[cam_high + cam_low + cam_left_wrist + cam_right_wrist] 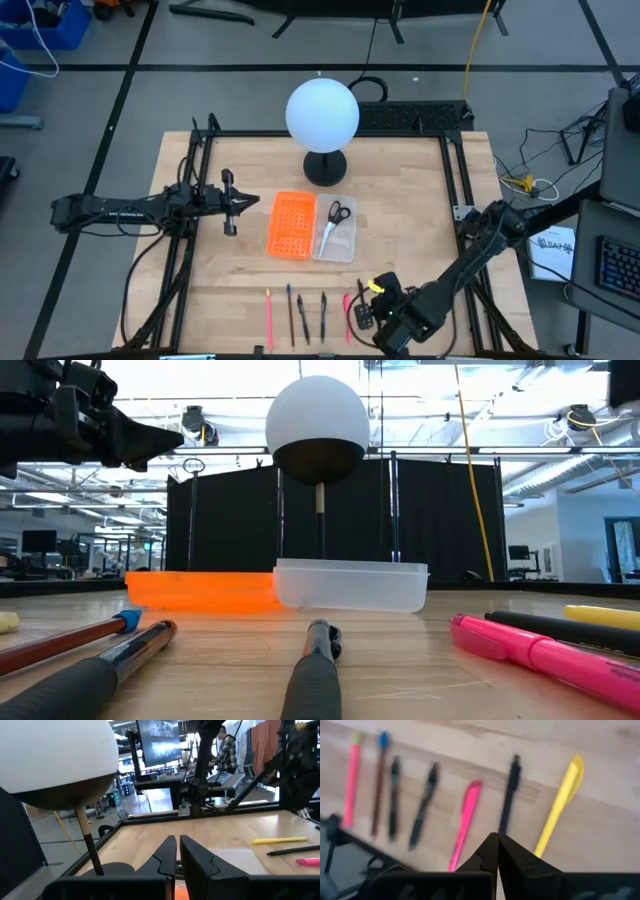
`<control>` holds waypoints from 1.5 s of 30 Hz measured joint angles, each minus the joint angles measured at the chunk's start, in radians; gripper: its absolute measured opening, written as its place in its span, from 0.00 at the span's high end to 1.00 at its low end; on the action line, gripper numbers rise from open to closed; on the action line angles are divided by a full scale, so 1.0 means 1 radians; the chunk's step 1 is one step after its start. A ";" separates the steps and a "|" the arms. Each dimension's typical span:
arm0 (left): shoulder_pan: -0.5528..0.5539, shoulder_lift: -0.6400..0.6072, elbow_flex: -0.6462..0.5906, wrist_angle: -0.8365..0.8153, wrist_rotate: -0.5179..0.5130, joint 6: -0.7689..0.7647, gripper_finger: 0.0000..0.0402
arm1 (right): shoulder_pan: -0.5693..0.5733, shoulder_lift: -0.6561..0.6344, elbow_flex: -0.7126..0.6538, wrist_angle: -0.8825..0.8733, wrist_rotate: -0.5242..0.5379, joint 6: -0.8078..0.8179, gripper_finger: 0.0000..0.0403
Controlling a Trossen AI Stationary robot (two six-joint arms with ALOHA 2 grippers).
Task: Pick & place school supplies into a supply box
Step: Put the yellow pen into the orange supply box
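**Inspector:** Pale wooden tabletop (pixel 250 275), black frame rails around it. Where do the supplies lie?

**Assistant:** Slim pens and pencils (pixel 306 315) lie in a row at the near edge, long axes running from that edge toward the clear-and-orange supply box (pixel 310 228) at mid-table. Small scissors (pixel 333 222) already rest in its clear half, tips toward the near edge.

**Inspector:** Handling?

**Assistant:** Light, stiff, round, likely to roll. I would pinch the pink highlighter (pixel 465 817) mid-barrel, across its length.

**Inspector:** End effectors?

**Assistant:** Right gripper (pixel 497 840) hovers over the row, fingers pressed together, empty. Left gripper (pixel 231 203) waits beside the box's orange half, nearly closed, holding nothing.
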 joint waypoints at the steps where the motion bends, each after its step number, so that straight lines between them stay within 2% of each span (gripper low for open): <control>1: 0.000 0.000 0.000 0.000 0.000 0.000 0.92 | -0.003 0.008 -0.012 0.002 -0.031 0.010 0.97; 5: 0.000 0.000 0.000 0.000 0.000 0.000 0.92 | -0.020 0.016 -0.072 -0.006 -0.147 0.018 0.86; 11: 0.000 0.000 0.000 -0.009 0.000 -0.001 0.92 | -0.062 0.014 -0.116 -0.007 -0.184 0.035 0.64; 16: 0.000 0.000 0.000 -0.023 0.000 0.000 0.92 | -0.101 0.019 -0.146 0.025 -0.245 0.008 0.58; 27: 0.000 0.000 0.000 -0.028 0.001 -0.006 0.92 | -0.115 0.132 -0.146 0.052 -0.334 -0.021 0.61; 35: 0.000 0.000 0.000 -0.030 0.002 -0.028 0.92 | -0.134 0.192 -0.142 0.047 -0.398 -0.132 0.63; 38: 0.000 0.000 0.000 -0.037 0.003 -0.029 0.92 | -0.134 0.199 -0.143 0.047 -0.398 -0.163 0.69; 43: 0.000 0.000 0.000 -0.045 0.002 -0.031 0.92 | -0.134 0.196 -0.144 0.053 -0.400 -0.198 0.90; 45: 0.000 0.000 0.000 -0.045 0.002 -0.031 0.92 | -0.135 0.191 -0.144 0.055 -0.409 -0.213 0.95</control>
